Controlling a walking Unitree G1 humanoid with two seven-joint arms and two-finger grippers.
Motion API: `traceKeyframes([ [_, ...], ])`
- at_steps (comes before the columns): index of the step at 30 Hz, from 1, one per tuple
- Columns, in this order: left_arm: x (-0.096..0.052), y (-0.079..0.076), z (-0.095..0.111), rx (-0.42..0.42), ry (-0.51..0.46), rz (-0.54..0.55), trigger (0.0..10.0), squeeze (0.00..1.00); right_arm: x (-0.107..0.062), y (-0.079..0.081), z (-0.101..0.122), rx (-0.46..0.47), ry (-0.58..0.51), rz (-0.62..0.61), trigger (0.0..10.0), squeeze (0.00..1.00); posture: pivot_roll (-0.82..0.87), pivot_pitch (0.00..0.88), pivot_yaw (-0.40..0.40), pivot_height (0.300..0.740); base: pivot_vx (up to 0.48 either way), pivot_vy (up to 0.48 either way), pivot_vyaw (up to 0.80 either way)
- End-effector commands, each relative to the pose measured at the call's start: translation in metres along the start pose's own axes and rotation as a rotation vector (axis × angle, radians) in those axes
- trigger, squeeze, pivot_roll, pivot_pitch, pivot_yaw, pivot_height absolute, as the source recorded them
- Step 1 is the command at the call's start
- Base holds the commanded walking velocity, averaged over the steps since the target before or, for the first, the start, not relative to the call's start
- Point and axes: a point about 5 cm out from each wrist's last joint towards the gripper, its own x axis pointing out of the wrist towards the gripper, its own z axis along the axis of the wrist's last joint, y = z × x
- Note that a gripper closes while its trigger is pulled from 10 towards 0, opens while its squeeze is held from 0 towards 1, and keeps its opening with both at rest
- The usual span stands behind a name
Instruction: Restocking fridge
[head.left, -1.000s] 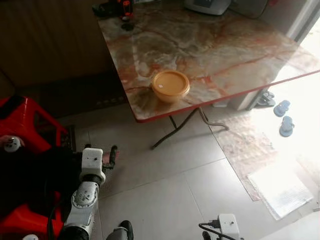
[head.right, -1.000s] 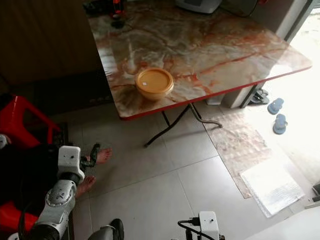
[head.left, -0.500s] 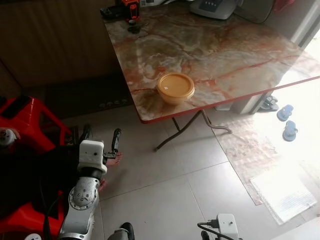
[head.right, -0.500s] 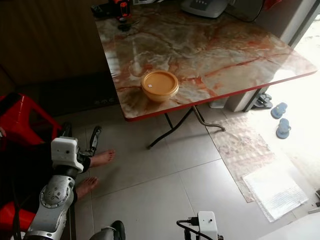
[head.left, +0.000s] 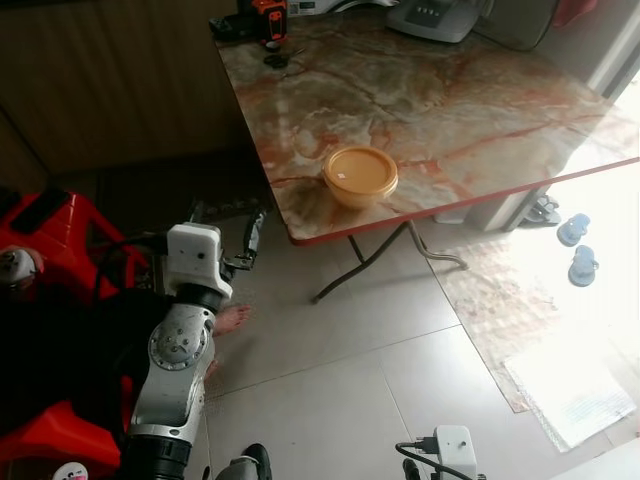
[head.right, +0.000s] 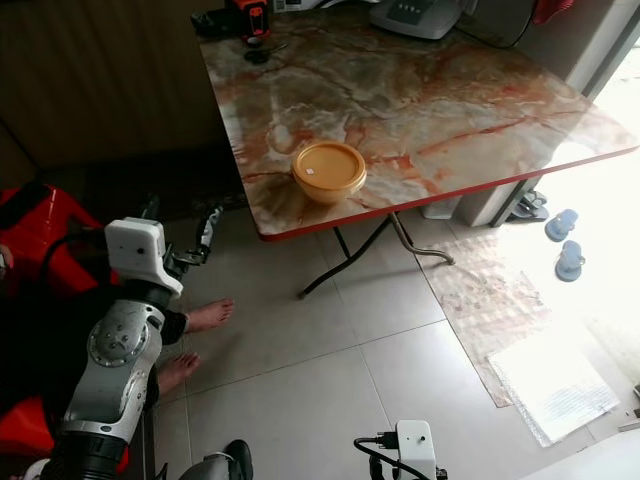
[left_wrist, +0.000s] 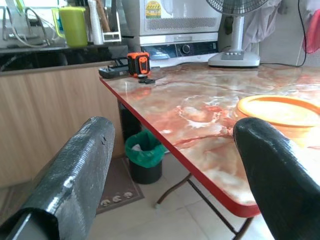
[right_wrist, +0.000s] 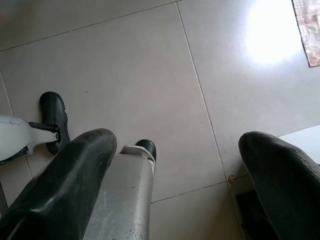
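one orange lidded bowl (head.left: 360, 174), one marble table (head.left: 480, 110), two slippers (head.left: 577, 247), two bare feet (head.right: 195, 340)

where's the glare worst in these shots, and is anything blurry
Left and right eye views: daylight blows out the floor at the robot's right, with sheen on the marble table; the yellow container stays sharp. Left wrist view: the fingers are sharp, the table crisp. Right wrist view: a bright glare patch on the tiles.

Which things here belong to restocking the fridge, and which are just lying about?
Job in hand:
orange lidded container near the table's edge
left pincer, open, raised toward it

Lying about:
marble table
orange tool at the far corner
fan base
green bin under the table
slippers
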Motion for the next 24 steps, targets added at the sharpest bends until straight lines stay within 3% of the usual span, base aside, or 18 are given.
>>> traceKeyframes([
  [1,-0.0009,-0.0006,0.0024,-0.010,0.006,-0.005,10.0,0.00,-0.0015,-0.0031,-0.0055,0.020,0.014,-0.016,10.0,0.00,-0.09,0.176,-0.046,0.740,0.000,0.000,0.00],
  [9,0.0021,-0.0016,0.0050,-0.028,0.026,-0.025,10.0,0.00,-0.0014,-0.0013,-0.0053,0.028,0.008,-0.014,10.0,0.00,-0.09,0.176,-0.043,0.740,0.000,0.000,0.00],
  [24,0.0048,-0.0056,0.0085,-0.047,0.026,-0.042,10.0,0.00,-0.0019,-0.0002,-0.0081,0.032,0.017,-0.012,10.0,0.00,-0.09,0.155,-0.034,0.740,0.299,0.000,0.00],
])
